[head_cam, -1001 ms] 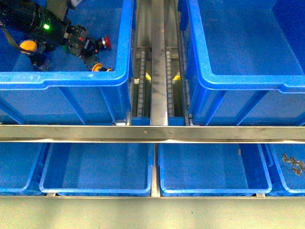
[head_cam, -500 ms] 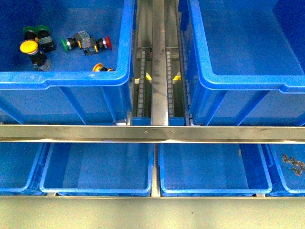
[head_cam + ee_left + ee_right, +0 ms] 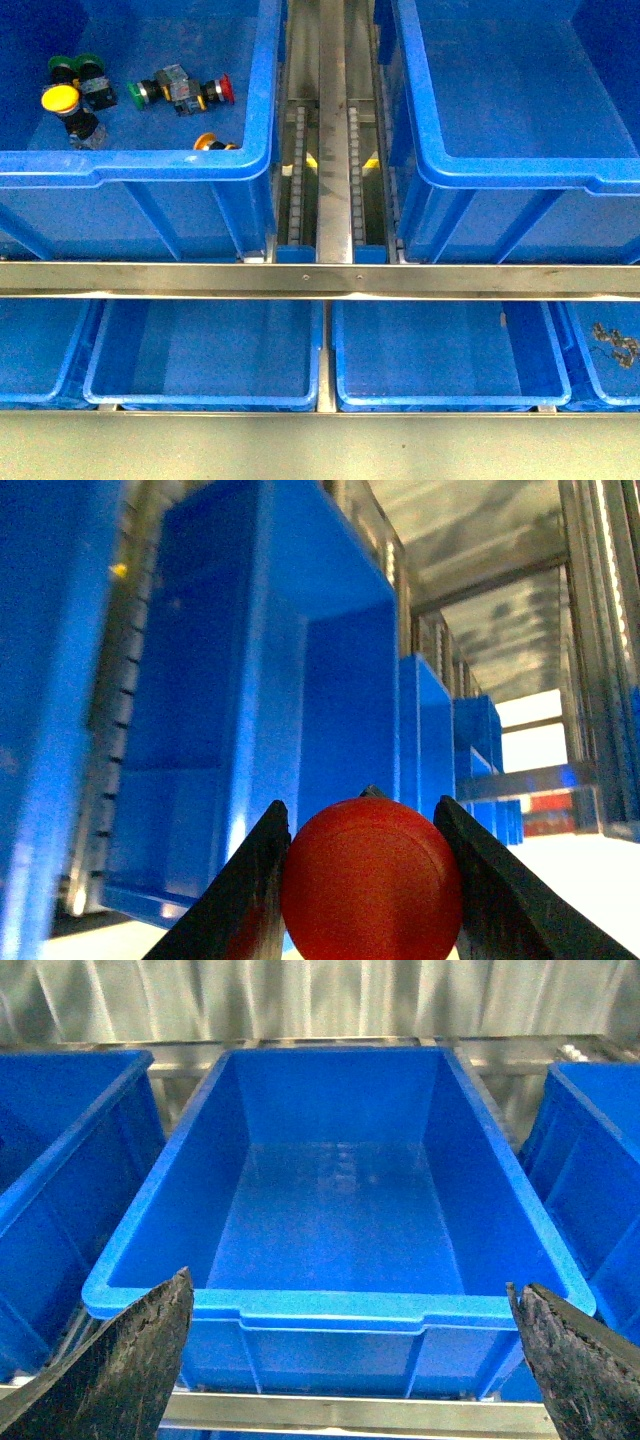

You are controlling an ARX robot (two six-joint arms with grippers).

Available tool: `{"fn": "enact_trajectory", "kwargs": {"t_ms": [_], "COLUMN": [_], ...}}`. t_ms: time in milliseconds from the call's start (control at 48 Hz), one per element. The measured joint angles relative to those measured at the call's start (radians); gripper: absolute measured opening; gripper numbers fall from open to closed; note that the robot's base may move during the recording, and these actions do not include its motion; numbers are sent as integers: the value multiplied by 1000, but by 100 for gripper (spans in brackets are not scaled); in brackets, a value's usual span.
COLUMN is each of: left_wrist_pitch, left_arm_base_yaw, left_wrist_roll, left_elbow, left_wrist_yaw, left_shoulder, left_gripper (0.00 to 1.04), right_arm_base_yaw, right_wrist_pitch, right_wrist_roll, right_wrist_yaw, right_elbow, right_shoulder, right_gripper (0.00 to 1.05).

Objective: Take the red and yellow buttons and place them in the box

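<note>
Because its cap is round and smooth, a red button (image 3: 370, 875) sits pinched between the left jaws, clenched on both sides of it. It is probably held this way for carrying to the box (image 3: 520, 175), the deep, bare blue crate at two o'clock. The right jaws hang spread wide over what looks like that box, gripping nothing. At ten o'clock a second crate (image 3: 150, 165) holds a yellow button (image 3: 60, 97), a second red button (image 3: 225, 89), an orange-yellow button (image 3: 207, 141) and green buttons (image 3: 137, 95). Between the crates runs a metal track (image 3: 330, 150) — its rails and the thick rims could catch a low carry.
</note>
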State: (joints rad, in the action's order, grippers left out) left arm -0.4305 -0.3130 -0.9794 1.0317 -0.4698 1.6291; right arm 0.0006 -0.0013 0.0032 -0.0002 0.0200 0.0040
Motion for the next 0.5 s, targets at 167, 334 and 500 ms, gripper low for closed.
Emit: {"fn": "enact_trajectory", "kwargs": {"t_ms": [167, 334, 500], "left_wrist_pitch": [23, 8, 19], "left_arm_base_yaw": [-158, -234, -275], "left_wrist_roll": [-66, -113, -135], "left_elbow": [87, 141, 196], "left_wrist_yaw": [37, 56, 90], "left_shoulder": [82, 153, 226], "left_gripper": [35, 35, 35], "right_arm_base_yaw": [0, 0, 0], "right_wrist_pitch": [0, 0, 0], "right_wrist_roll": [0, 0, 0], "right_wrist_yaw": [0, 0, 0], "right_elbow": [0, 0, 0], "right_shoulder": [0, 0, 0], "right_gripper": [98, 98, 98]}}
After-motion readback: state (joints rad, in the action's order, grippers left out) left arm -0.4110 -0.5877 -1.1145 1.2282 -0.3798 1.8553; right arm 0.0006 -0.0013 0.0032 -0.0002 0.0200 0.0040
